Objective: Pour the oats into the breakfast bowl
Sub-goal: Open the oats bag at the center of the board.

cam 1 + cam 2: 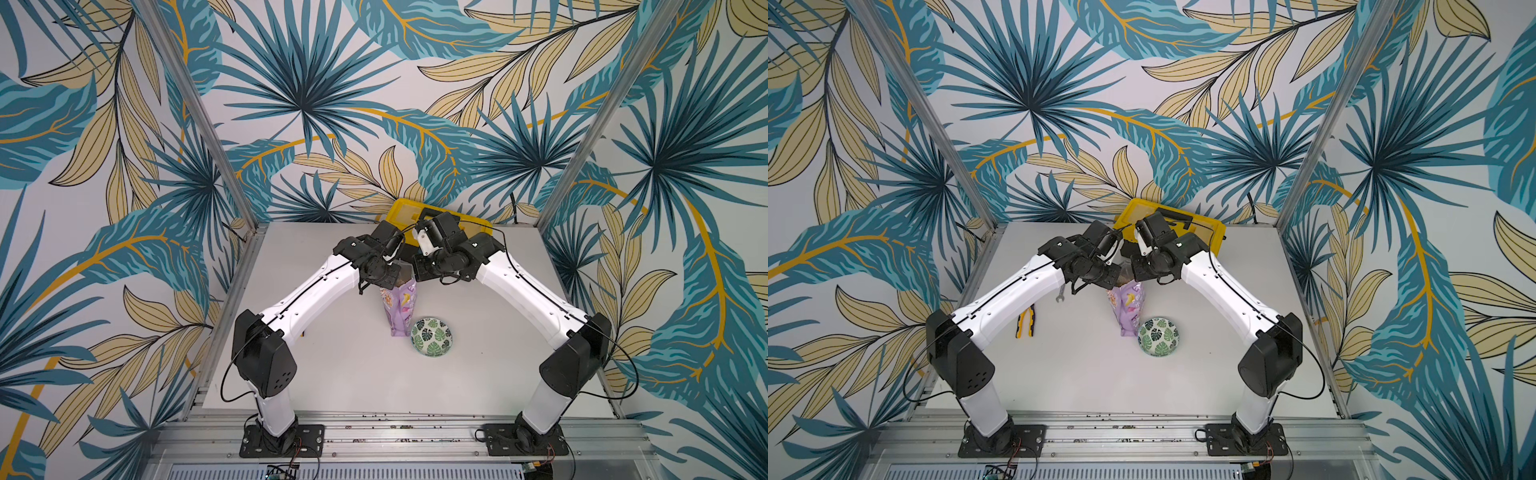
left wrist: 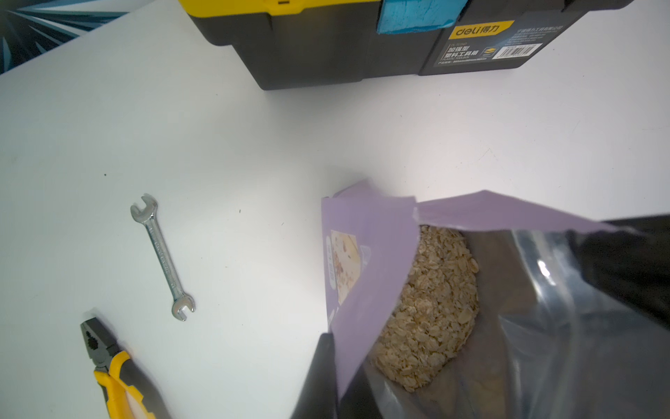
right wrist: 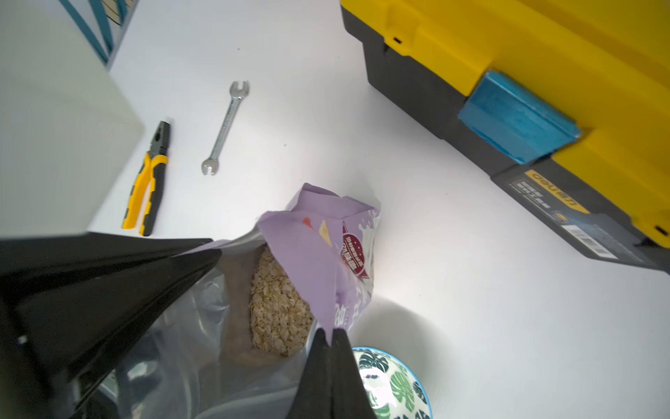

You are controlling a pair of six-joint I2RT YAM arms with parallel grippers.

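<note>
While it stands upright on the white surface (image 1: 353, 365), the lilac-purple flat stand-up pouch (image 1: 400, 309) holds pale beige loose oats (image 2: 435, 301), mouth open. Left gripper (image 2: 337, 384), right gripper (image 3: 330, 342): each clenched on an opposite rim of the pouch mouth. Small round white leaf-patterned ceramic bowl (image 1: 431, 336): just beside the pouch base.

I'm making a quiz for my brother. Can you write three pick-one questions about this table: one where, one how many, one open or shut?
1. Where is the small round white leaf-patterned bowl? A beside the lilac stand-up pouch; B atop it; C under it.
2. How many hand tools lie on the white table? A one; B two; C five.
3. The pouch's top is: A sealed; B open; C knotted.
Answers: A, it stands by the pouch's base; B, silver wrench and yellow-handled pliers; B, pale oats show inside.
</note>
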